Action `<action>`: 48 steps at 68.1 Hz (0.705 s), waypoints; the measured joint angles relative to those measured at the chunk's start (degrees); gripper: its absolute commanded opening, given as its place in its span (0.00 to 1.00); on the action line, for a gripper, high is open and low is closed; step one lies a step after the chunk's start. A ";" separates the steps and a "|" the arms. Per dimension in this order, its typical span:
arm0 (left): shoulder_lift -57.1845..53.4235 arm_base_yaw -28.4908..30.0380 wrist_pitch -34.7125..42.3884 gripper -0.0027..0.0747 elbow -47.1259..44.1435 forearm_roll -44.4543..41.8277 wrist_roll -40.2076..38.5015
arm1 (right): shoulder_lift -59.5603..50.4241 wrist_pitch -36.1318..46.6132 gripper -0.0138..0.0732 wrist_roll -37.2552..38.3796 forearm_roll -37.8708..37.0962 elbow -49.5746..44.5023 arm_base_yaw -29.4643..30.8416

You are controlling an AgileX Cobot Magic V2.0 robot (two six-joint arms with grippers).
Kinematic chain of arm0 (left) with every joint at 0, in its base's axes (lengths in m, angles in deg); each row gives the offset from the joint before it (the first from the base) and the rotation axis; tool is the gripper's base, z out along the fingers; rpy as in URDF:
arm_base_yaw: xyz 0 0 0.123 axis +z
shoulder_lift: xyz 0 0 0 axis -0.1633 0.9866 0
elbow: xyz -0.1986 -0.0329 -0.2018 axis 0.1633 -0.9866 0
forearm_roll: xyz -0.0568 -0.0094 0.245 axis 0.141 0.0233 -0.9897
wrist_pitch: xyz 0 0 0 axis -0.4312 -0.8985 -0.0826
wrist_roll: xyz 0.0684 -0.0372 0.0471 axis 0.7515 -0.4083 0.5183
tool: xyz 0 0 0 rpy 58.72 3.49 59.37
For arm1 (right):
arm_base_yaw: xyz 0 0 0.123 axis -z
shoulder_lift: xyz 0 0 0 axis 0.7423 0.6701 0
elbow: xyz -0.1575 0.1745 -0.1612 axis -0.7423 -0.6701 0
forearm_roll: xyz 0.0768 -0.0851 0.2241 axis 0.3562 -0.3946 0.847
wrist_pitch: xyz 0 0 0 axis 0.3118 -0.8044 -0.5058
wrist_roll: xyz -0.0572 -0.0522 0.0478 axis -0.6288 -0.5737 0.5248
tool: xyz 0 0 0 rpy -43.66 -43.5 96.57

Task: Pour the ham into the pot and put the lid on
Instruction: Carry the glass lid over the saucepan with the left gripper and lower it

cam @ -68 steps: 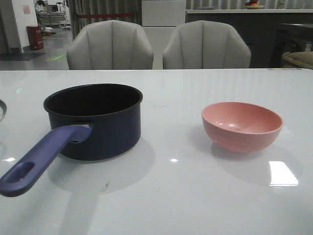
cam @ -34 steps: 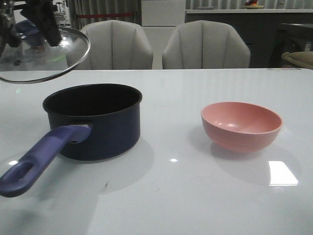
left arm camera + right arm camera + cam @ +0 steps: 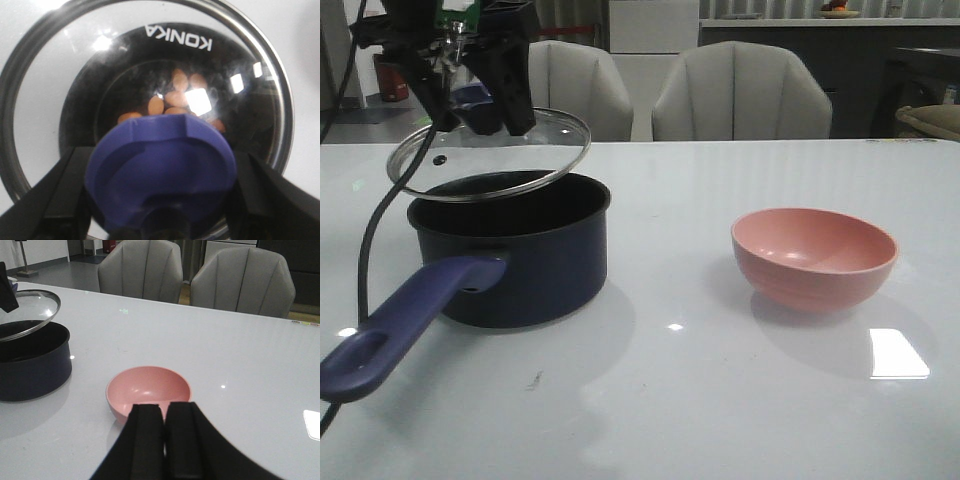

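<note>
The dark navy saucepan [image 3: 510, 245] stands on the white table [image 3: 720, 400] at the left side, with its long purple-blue handle [image 3: 400, 325] pointing toward the robot and to its left. Inside it lie the ham pieces [image 3: 167, 97] — small orange-pink bits on the black bottom, seen through the glass in the left wrist view. The salmon-pink bowl [image 3: 814, 257] stands well apart to the right of the pot, and it is empty inside.

The glass lid [image 3: 490, 155] is in the air just above the pot, tilted, its near-left edge lower and close to the pot rim; I cannot tell if it touches. The left gripper [image 3: 470, 85] is closed on the blue knob [image 3: 160, 170] of the lid, one black finger [image 3: 60, 195] at each side. The right gripper [image 3: 164, 440] is held well back from the pink bowl — its two fingers are pressed together and hold nothing.
</note>
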 measured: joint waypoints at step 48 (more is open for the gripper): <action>7.47 0.00 -6.22 0.23 5.62 3.50 0.35 | 0.00 0.00 0.34 0.00 0.00 0.00 0.00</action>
